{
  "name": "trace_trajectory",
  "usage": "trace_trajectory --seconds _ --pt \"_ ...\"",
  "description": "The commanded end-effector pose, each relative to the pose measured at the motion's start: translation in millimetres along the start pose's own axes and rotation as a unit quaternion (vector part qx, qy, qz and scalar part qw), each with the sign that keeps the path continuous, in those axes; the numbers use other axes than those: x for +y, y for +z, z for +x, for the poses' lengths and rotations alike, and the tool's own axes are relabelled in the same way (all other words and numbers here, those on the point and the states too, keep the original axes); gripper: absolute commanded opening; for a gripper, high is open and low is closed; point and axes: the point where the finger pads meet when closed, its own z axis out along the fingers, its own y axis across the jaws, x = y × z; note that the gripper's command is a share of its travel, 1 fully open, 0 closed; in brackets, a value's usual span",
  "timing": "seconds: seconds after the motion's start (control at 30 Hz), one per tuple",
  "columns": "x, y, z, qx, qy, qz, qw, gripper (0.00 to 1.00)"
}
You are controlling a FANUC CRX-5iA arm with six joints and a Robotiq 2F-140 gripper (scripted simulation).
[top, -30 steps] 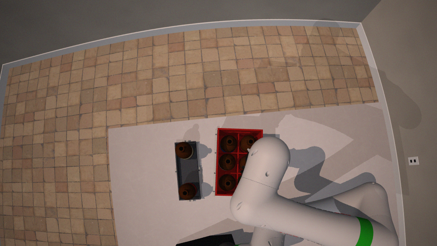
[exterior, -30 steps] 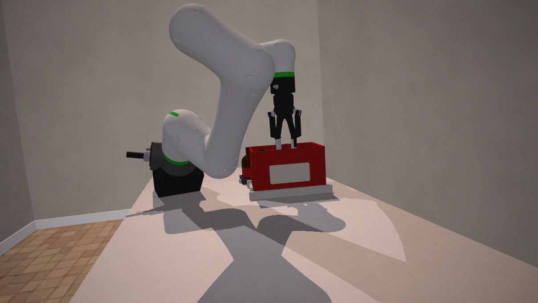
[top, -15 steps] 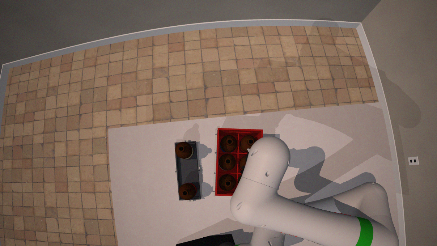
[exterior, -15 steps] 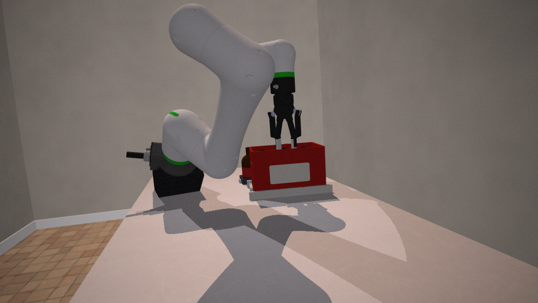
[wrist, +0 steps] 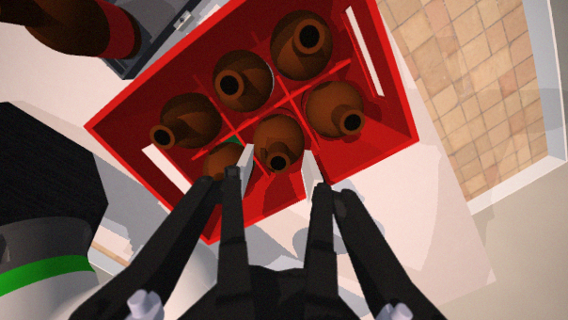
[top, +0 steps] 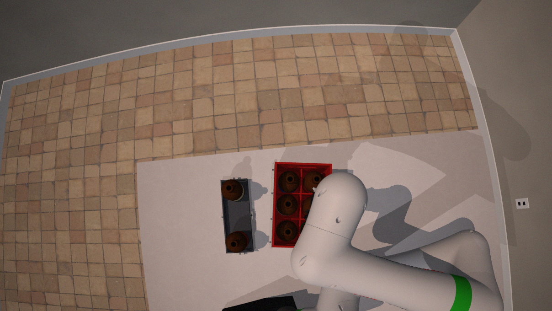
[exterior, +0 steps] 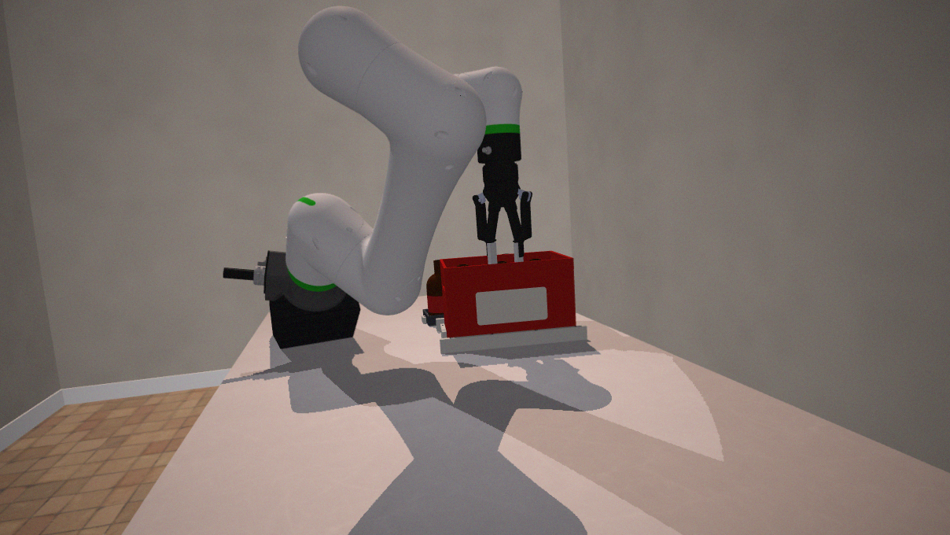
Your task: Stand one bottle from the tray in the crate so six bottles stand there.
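The red crate (top: 274,216) (exterior: 561,299) (wrist: 400,113) stands level, with a brown bottle upright in each cell. My gripper (exterior: 505,257) (wrist: 277,157) points down with its fingertips at rim height. It is open, its fingers on either side of the neck of the middle bottle (wrist: 277,136) in the near row, with gaps. A finger partly hides the bottle (wrist: 218,160) in the corner cell. The dark tray (top: 237,212) (wrist: 157,44) lies left of the crate in the top view. One bottle (top: 231,189) stands at its far end, and a red-labelled bottle (top: 236,241) (exterior: 434,304) (wrist: 119,35) at its near end.
A low grey strip (exterior: 515,339) runs along the crate's foot. My white arm (top: 336,216) (exterior: 418,166) covers the crate's right side in the top view. The black arm base (exterior: 312,322) stands left of the crate in the exterior view.
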Motion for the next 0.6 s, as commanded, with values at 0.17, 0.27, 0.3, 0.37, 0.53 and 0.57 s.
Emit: trace_trajectory --seconds 0.17,0.27,0.3,0.37,0.53,0.57 --pt "0.0 -9.6 0.1 0.000 0.000 0.000 1.000 0.38" --pt "0.0 -16.0 0.1 0.000 0.000 0.000 1.000 0.38" --pt "0.0 -18.3 0.1 0.000 0.000 0.000 1.000 0.38" --pt "0.0 -23.2 0.1 0.000 0.000 0.000 1.000 0.38" --pt "0.0 -36.5 0.1 0.000 0.000 0.000 1.000 0.38" --pt "0.0 -39.3 0.1 0.000 0.000 0.000 1.000 0.38"
